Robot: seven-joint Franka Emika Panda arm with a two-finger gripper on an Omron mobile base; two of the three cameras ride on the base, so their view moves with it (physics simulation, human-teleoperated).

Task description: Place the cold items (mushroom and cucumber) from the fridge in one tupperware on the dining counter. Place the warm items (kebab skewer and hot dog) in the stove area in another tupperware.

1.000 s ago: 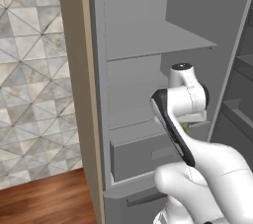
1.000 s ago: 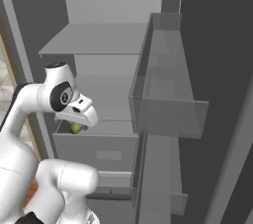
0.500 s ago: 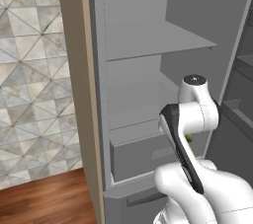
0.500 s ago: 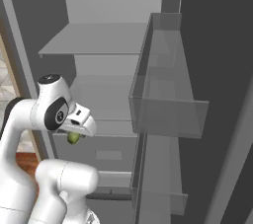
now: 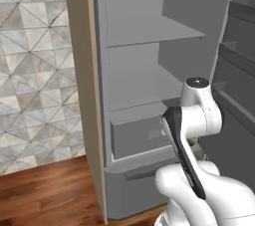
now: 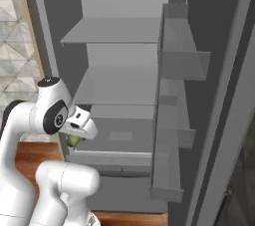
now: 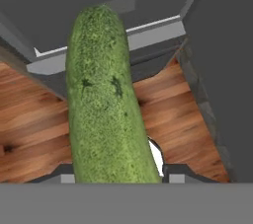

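I see the arm folded in front of the open fridge (image 5: pixel 149 70), with its wrist bent so that the hand points down toward the wood floor (image 7: pixel 34 134). The claw (image 6: pixel 73 140) hangs just before the lower drawer (image 5: pixel 137 135) of the fridge. It is pinching the cucumber (image 7: pixel 106 99) between its two fingers, held about half apart. In the hand view the cucumber stands along the claw, above the floor and the fridge's bottom edge.

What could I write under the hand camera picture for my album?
The gripper holds a green cucumber above the wooden floor by the open fridge.
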